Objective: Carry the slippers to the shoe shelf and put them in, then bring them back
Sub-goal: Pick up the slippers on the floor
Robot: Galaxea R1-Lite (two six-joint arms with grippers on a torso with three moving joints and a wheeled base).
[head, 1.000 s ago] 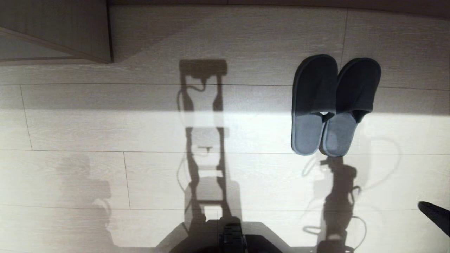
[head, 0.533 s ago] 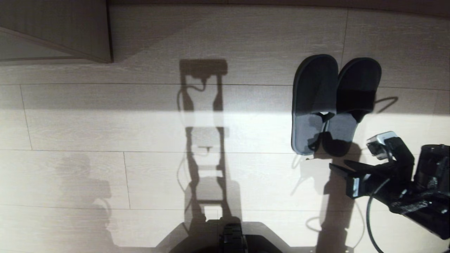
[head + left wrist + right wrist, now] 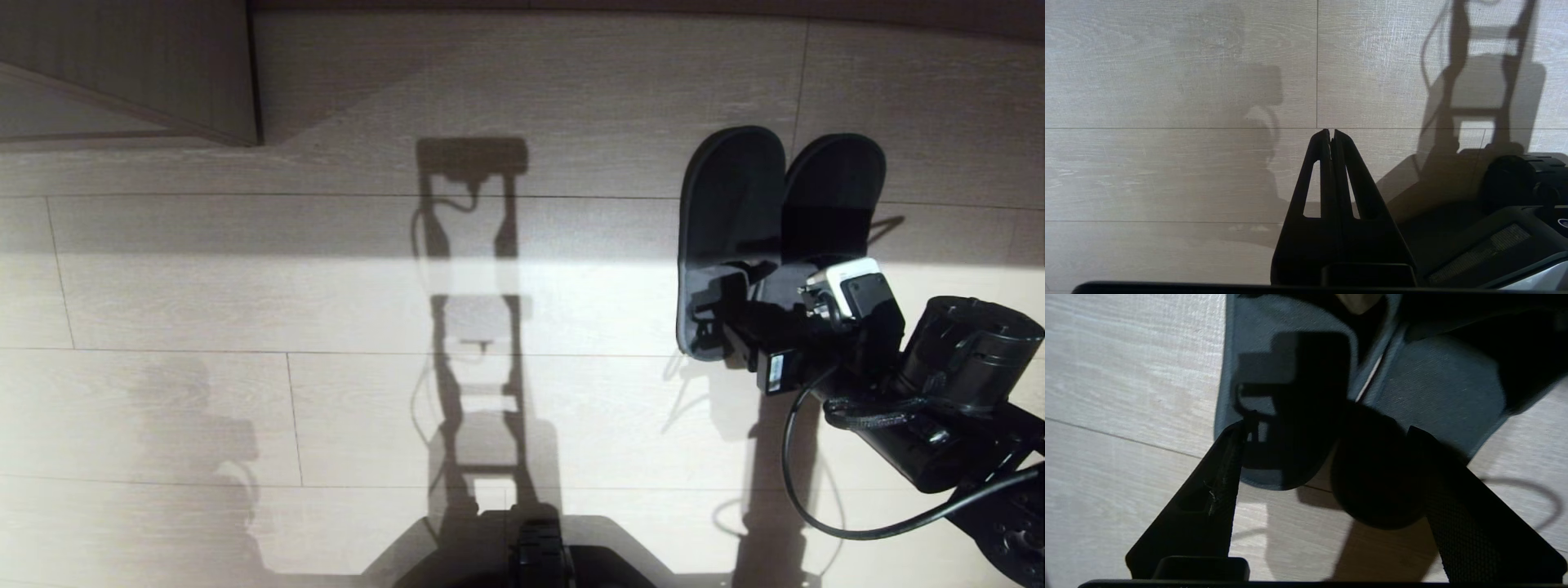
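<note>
The slippers, a flat dark grey-blue pair, lie side by side on the floor at the right: the left one (image 3: 729, 196) and the right one (image 3: 834, 188), toes pointing away from me. My right gripper (image 3: 735, 322) hovers over their heel ends, open. In the right wrist view its fingers (image 3: 1208, 498) stand wide apart with both heels (image 3: 1445, 388) just ahead of them, and nothing is held. My left gripper (image 3: 1331, 132) is shut and empty, parked above bare floor beside my base. The shoe shelf is out of view.
A corner of beige wood-grain furniture (image 3: 122, 73) fills the far left of the head view. Pale plank flooring (image 3: 245, 310) stretches around the slippers, crossed by my own shadows. My base (image 3: 539, 555) shows at the near edge.
My right arm has swung in from the lower right edge to the slippers' heels, and its jaws have opened. The slippers and the left arm have not moved.
</note>
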